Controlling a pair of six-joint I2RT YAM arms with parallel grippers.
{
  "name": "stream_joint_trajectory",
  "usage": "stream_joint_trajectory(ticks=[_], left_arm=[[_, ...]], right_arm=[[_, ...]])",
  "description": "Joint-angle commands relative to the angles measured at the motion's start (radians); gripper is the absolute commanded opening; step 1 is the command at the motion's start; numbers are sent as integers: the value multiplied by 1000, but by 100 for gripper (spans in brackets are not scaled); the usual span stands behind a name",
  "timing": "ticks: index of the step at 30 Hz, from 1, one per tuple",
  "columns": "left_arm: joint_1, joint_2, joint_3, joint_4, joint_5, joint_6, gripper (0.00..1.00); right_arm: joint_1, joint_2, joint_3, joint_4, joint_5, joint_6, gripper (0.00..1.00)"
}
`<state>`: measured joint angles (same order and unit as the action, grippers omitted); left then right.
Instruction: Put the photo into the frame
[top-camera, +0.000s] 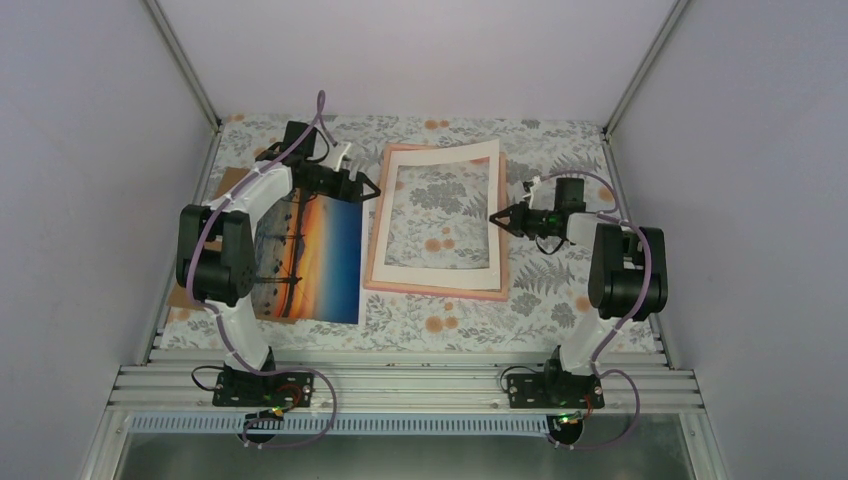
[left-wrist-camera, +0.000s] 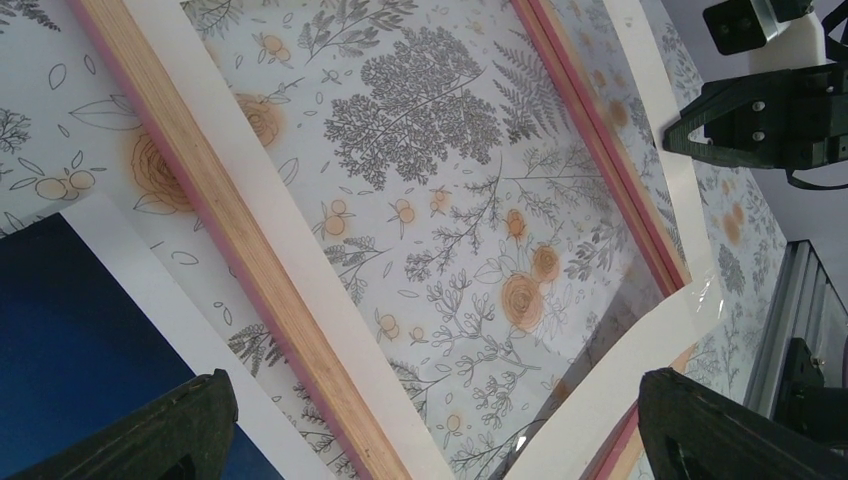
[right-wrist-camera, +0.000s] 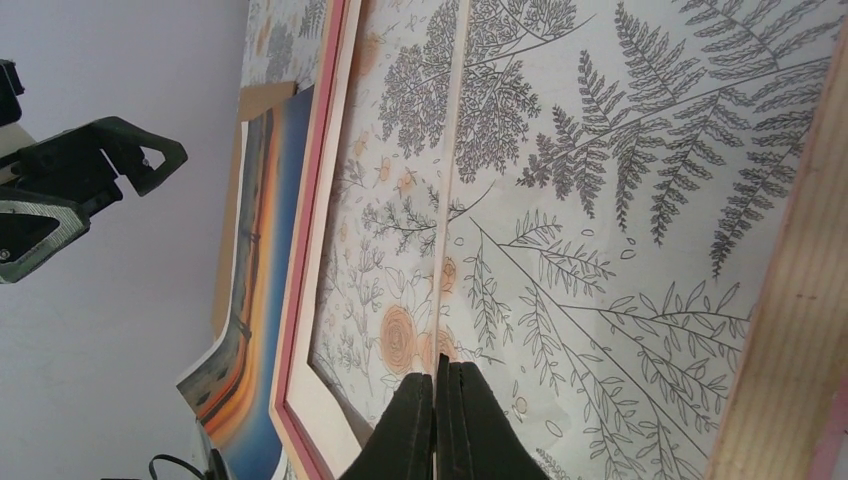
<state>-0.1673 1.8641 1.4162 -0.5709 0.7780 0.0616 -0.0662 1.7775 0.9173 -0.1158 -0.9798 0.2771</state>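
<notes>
On the near side of the left fingers (top-camera: 362, 184), flat on the counter (top-camera: 560, 290): the photo (top-camera: 312, 258), sunset side up, fully outside the frame (top-camera: 436, 290), with one long edge just beside the pink left rail. Under the photo, toward the far left, a brown backing board (top-camera: 228, 186), only partly visible.

Between the left fingers and the right fingers (top-camera: 497, 216): the frame, lying flat, with the flowered cover of the counter visible through its opening. On top of it a white mat (top-camera: 440, 270), turned a little out of line with the pink rails.

Left fingers spread wide and released, grasping nothing, hovering above the left rail and the far corner of the photo. In the left wrist view, the blue corner of the photo close to one finger and the wooden side of the frame crossing between both.

Right fingers closed on the right side of the mat. In the right wrist view, the closed tips over the flowered pattern, the photo well beyond them, past the pink rail.
</notes>
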Motion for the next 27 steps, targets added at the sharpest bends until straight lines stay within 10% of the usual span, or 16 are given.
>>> stream_joint_trajectory(ticks=[1, 5, 15, 27], left_arm=[[8, 24, 29, -18, 5, 20, 100], [11, 27, 38, -19, -1, 21, 100], [15, -41, 23, 7, -172, 51, 100], [24, -139, -38, -33, -312, 229, 100]], right_arm=[[11, -20, -6, 1, 13, -36, 4], [26, -1, 10, -34, 56, -41, 14], [57, -121, 33, -159, 275, -54, 84], [58, -205, 53, -253, 343, -188, 100]])
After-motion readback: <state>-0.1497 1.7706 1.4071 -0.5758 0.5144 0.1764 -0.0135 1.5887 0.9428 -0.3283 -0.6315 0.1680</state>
